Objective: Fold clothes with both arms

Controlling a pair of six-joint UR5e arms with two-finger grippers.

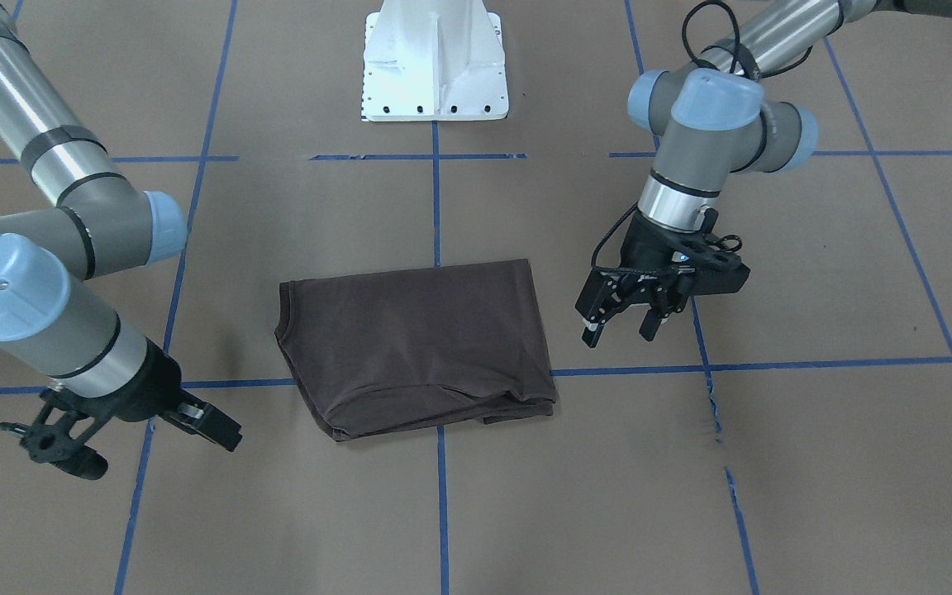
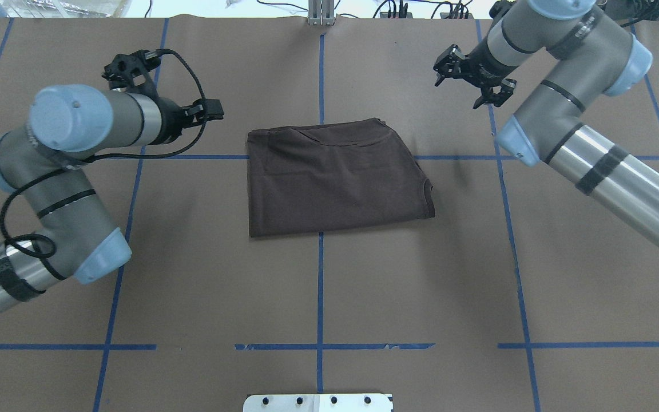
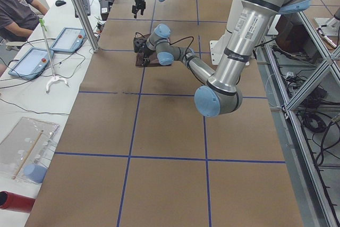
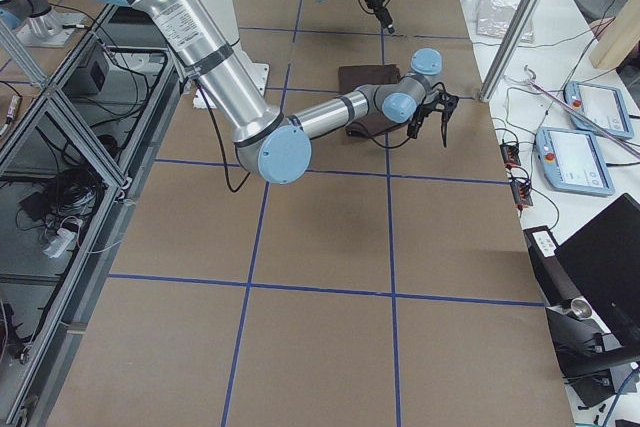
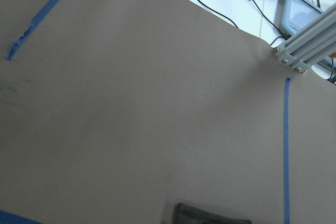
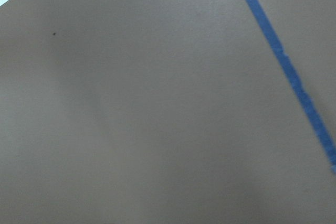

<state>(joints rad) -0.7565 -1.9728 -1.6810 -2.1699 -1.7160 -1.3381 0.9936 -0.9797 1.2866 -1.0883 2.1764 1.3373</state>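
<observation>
Both grippers are flanking your folded shirt point(image 1: 414, 343) mid-frame: left gripper point(image 1: 620, 330) is holding its fingers apart; right gripper point(image 1: 224, 430), the same.

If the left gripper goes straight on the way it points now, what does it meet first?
Probably the brown paper table cover, not the folded T-shirt: the left gripper tilts down, and its wrist view shows paper and blue tape, with cloth only at the bottom edge. Depth is unclear.

**Your station: papered table, bench alongside**

Brown paper point(image 2: 192, 286) covers the whole table, gridded with blue tape point(image 2: 320, 286). Your white bench point(image 3: 18, 102) runs along it and carries two teach pendants point(image 3: 69, 40) and a keyboard point(image 3: 85, 3), with an aluminium post point(image 3: 81, 9) standing at the table's edge. The light is bright and even.
</observation>
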